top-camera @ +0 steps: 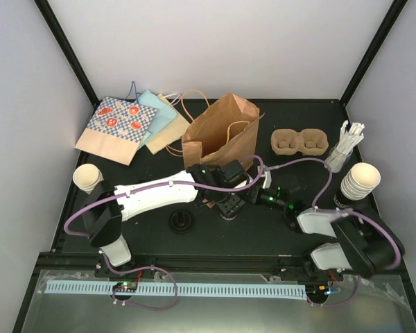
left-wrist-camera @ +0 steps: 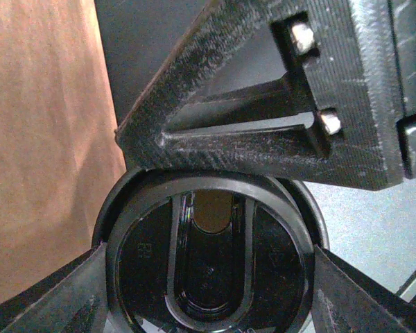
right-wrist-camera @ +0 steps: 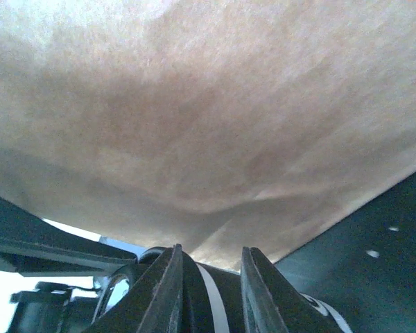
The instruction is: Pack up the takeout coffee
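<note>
My left fingers (left-wrist-camera: 52, 298) tight on black lid (left-wrist-camera: 208, 267), brown bag (left-wrist-camera: 41, 139) just beside; my right fingers (right-wrist-camera: 168, 291) narrow, hold unclear.

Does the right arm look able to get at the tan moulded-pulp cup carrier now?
Probably yes: the cup carrier lies uncovered beside the brown paper bag, with open table between it and the right gripper.

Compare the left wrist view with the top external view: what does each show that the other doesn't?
Left wrist only: a black lid in close-up, with its moulded ribs and sip slot, held between the fingers of the left gripper. Top external only: the pulp cup carrier, the stacked cups, a second stack of cups and a second lid lying loose. Both: the brown paper bag, close beside the left gripper.
</note>
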{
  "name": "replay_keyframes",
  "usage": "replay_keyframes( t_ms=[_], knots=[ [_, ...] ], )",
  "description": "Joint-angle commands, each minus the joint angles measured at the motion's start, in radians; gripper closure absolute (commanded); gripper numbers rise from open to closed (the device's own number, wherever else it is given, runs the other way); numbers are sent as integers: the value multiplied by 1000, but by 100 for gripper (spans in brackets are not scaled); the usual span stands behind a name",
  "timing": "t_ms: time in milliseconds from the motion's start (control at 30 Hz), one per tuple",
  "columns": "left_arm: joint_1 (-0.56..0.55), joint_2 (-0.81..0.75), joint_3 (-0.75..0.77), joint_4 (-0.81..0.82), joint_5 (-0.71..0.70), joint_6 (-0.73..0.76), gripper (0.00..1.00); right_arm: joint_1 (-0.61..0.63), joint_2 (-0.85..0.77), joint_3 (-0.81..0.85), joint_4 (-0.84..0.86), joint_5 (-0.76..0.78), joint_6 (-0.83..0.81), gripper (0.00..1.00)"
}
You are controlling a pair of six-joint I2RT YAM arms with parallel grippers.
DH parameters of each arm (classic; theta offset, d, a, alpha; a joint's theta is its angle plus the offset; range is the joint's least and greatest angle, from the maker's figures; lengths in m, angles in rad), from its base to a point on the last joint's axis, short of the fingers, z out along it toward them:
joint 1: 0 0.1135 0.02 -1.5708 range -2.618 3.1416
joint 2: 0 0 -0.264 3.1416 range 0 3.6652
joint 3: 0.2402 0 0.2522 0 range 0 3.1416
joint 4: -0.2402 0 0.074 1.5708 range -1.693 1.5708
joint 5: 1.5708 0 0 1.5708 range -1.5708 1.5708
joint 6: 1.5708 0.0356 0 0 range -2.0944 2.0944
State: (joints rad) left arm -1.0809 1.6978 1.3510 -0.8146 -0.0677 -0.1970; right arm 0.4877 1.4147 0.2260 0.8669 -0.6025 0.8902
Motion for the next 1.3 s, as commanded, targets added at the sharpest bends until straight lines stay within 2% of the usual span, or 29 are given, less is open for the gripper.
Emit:
replay_keyframes(
  t_ms=[0, 167, 267, 367, 467, 667, 767, 1000, 1100, 1267],
  knots=[
    [-28, 85, -71, -12, 109, 0, 38, 58, -179, 20, -784, 171, -110, 73],
    [-27, 91, -56, -21, 117, -13, 38, 52, -467, 166, -1069, 343, -194, 66],
    [-27, 87, -47, -19, 123, -19, 38, 51, -544, 216, -1156, 371, -252, 61],
    [-27, 82, -29, -30, 115, -18, 35, 51, -539, 268, -1222, 337, -305, 57],
    [-26, 84, 20, -65, 95, -21, 25, 51, -526, 305, -1263, 322, -331, 56],
    [-27, 94, 148, -152, 70, -18, 14, 51, -561, 334, -1291, 334, -352, 55],
    [-27, 89, 200, -183, 68, -23, 2, 51, -562, 352, -1316, 323, -368, 54],
    [-28, 51, 278, -240, 49, -41, 1, 50, -563, 393, -1373, 300, -416, 52],
    [-28, 7, 296, -269, 30, -65, 1, 51, -561, 431, -1411, 291, -451, 43],
    [-28, -156, 197, -254, 4, -163, 4, 66, -519, 513, -1496, 267, -480, 36]
  ],
)
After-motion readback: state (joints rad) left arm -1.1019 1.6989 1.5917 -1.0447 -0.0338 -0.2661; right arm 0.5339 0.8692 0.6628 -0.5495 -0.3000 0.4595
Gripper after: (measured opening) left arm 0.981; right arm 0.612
